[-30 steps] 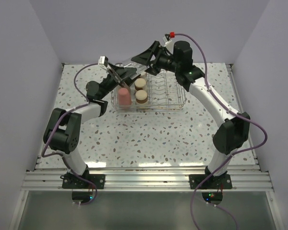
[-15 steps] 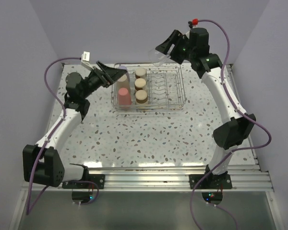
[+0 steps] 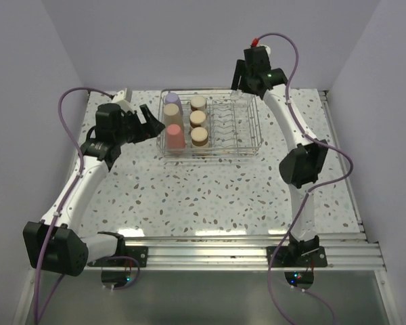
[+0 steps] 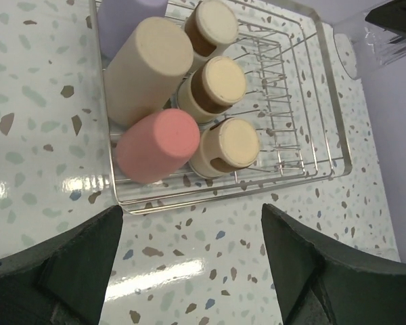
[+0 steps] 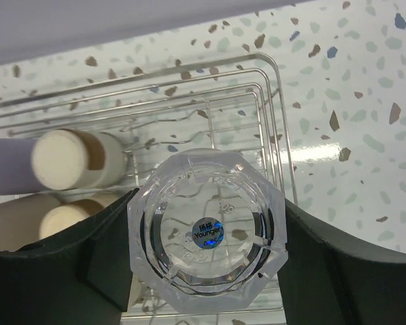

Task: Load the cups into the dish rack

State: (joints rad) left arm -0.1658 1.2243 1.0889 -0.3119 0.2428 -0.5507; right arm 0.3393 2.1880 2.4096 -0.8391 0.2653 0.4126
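The dish rack [image 3: 237,135] stands at the table's far middle. In its left part stand, upside down, a lavender cup [image 3: 173,103], a tan cup [image 3: 174,115], a red cup [image 3: 175,137] and three cream-and-brown cups [image 3: 199,119]. My right gripper [image 5: 206,237] is shut on the clear cup [image 5: 206,227], held above the rack's far side [image 5: 277,101]; it shows in the top view [image 3: 239,78] behind the rack. My left gripper [image 4: 189,271] is open and empty, just left of and in front of the rack [image 4: 325,101], and shows in the top view [image 3: 151,120].
The rack's right part [image 3: 233,125] holds only divider prongs. Purple walls close in the speckled table [image 3: 210,196] at the back and sides. A metal rail [image 3: 203,247] runs along the near edge.
My left gripper has drawn back from over the rack to its left side and is empty. My right gripper has moved sideways and down with the clear cup and now points down over the rack's far side.
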